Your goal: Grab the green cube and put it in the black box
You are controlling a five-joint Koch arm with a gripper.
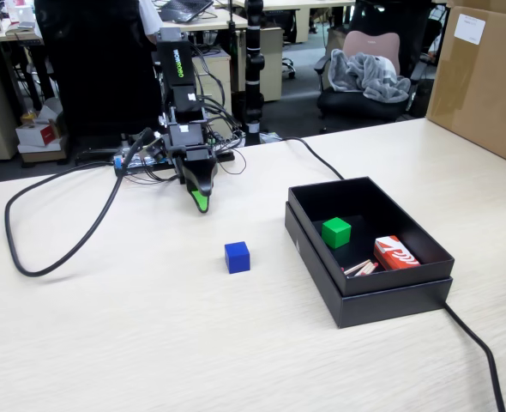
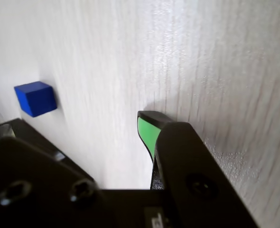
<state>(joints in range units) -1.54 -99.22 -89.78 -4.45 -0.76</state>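
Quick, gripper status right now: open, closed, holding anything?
Gripper: holds nothing; only one fingertip shows, so open or closed cannot be told. The green cube lies in the black box.

green cube (image 1: 336,232): 1, in box
blue cube (image 1: 237,257): 1, on table
black box (image 1: 407,296): 1
red carton (image 1: 395,254): 1, in box
brown cardboard box (image 1: 484,81): 1
gripper (image 1: 201,204): 1

The pale wooden table (image 1: 150,343) carries the black box (image 1: 382,305), blue cube (image 1: 237,257) and cable (image 1: 56,249).
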